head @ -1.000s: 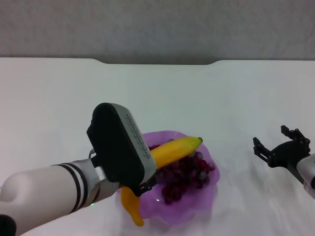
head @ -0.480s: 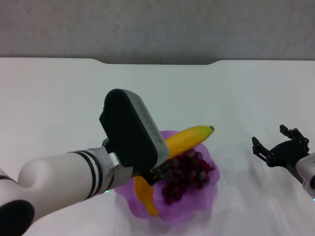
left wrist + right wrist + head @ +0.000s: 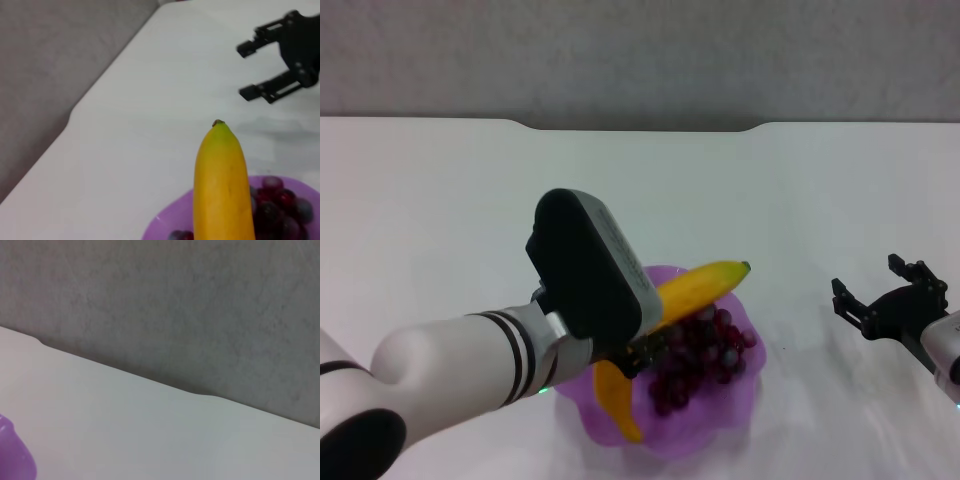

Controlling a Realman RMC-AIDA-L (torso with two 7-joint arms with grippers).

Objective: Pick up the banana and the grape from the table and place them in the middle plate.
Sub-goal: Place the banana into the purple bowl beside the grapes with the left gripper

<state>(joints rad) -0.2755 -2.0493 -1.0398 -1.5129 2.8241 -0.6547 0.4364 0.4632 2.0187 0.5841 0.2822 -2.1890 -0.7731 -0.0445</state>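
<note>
The left gripper [image 3: 638, 352] has edged nearer, pinching the banana [image 3: 695, 290] above the grapes [image 3: 698, 358]; its wrist view and the head view show the right gripper [image 3: 272, 62] spread

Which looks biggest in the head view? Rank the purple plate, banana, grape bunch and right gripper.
1. middle plate
2. banana, about as long as the plate is wide, though partly hidden by the left gripper
3. grape bunch
4. right gripper
</note>
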